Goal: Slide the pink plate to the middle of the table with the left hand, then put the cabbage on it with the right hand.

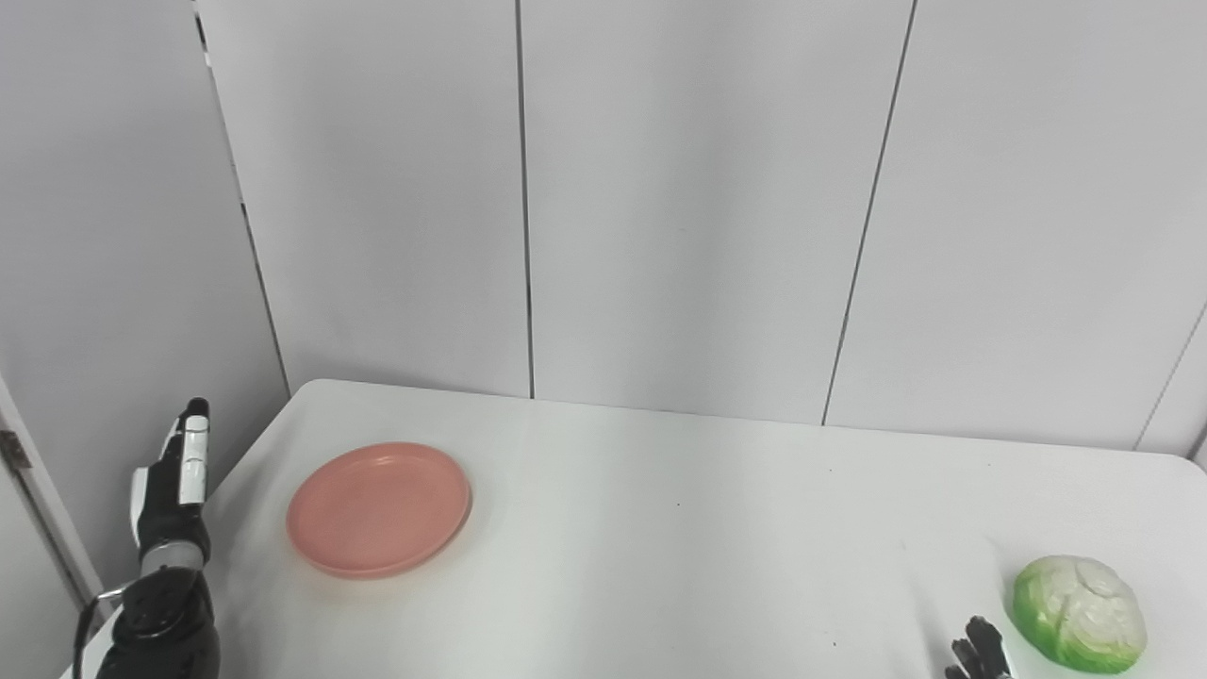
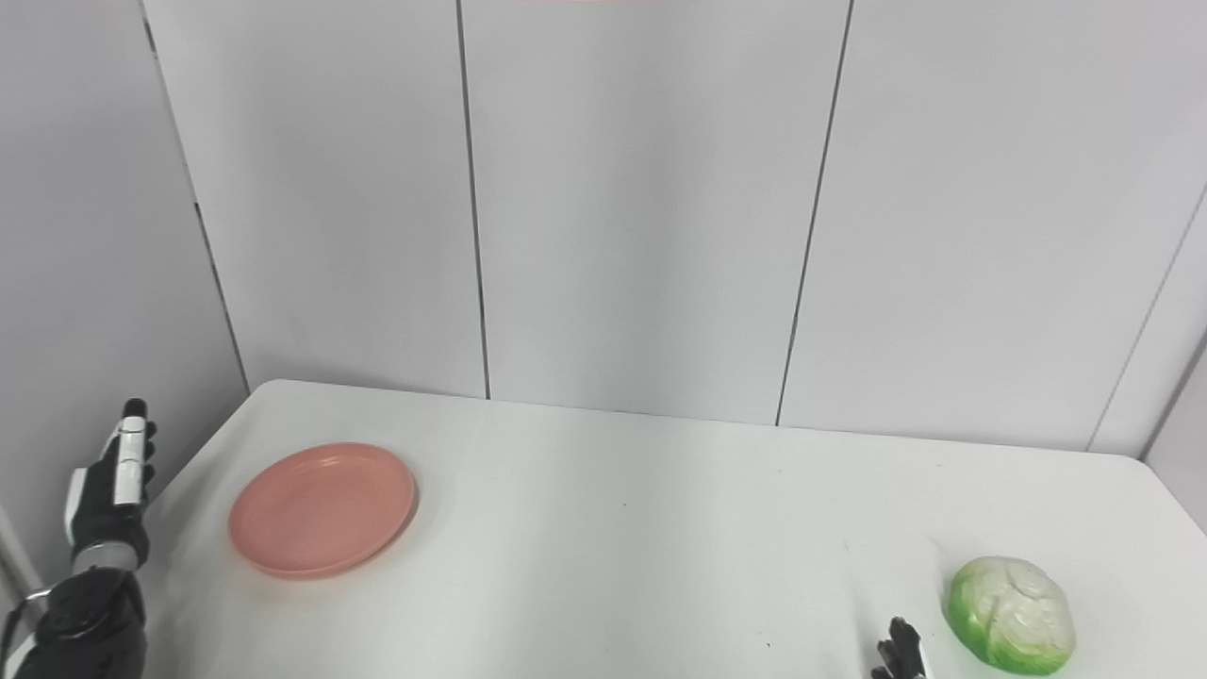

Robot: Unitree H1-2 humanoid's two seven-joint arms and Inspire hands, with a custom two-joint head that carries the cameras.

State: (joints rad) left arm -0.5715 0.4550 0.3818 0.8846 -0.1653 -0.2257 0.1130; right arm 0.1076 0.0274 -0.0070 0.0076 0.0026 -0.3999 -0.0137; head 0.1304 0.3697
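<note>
The pink plate (image 1: 379,508) lies flat on the left part of the white table (image 1: 679,528). My left hand (image 1: 174,481) is raised at the table's left edge, well left of the plate, fingers straight and holding nothing. The green and white cabbage (image 1: 1080,612) sits near the front right of the table. Only the fingertips of my right hand (image 1: 979,651) show at the bottom edge, just left of the cabbage and apart from it.
Grey wall panels (image 1: 660,189) stand right behind the table's far edge. The table's left edge runs close to my left arm.
</note>
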